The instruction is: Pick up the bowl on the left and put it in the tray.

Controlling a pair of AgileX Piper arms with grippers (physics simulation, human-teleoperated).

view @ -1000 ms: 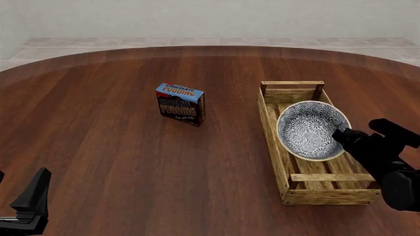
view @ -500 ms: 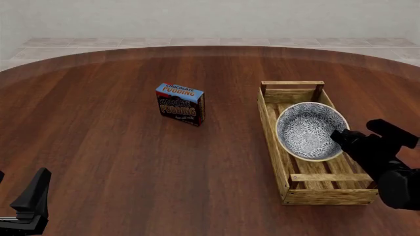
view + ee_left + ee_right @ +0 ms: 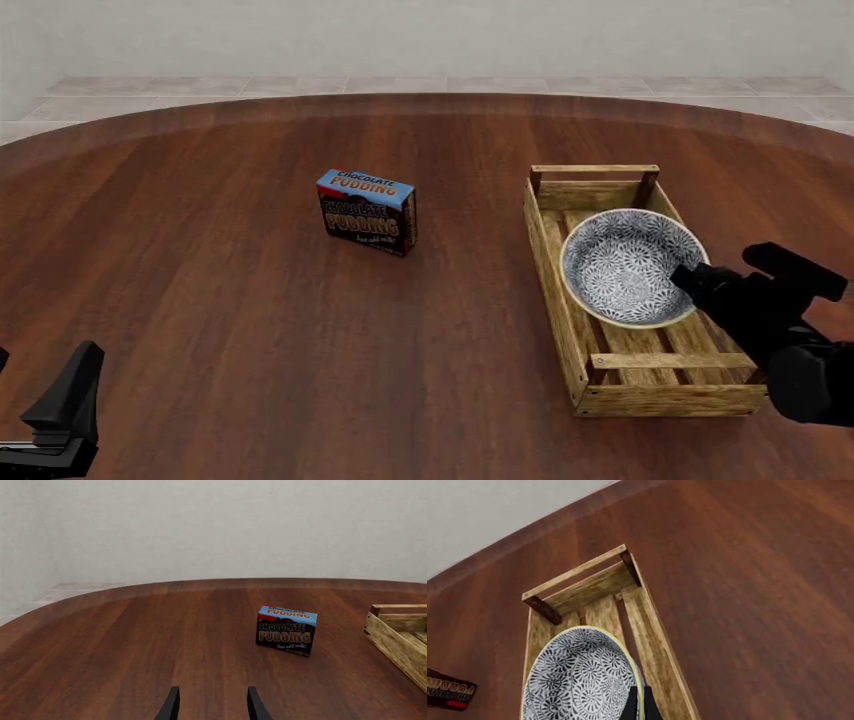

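The right gripper [image 3: 697, 277] pinches the bowl [image 3: 627, 265] by its near rim, tilted over the tray [image 3: 557, 290] at the table's right edge. Stiff glazed ceramic (likely slippery, chippable); the rim suits gripping.

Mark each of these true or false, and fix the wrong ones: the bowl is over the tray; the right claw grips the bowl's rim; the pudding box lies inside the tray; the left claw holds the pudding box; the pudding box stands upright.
1. The bowl is over the tray. True.
2. The right claw grips the bowl's rim. True: its fingers pinch the rim on the near right side.
3. The pudding box lies inside the tray. False: it sits on the table, left of the tray.
4. The left claw holds the pudding box. False: it is open and empty, far short of the box.
5. The pudding box stands upright. True.
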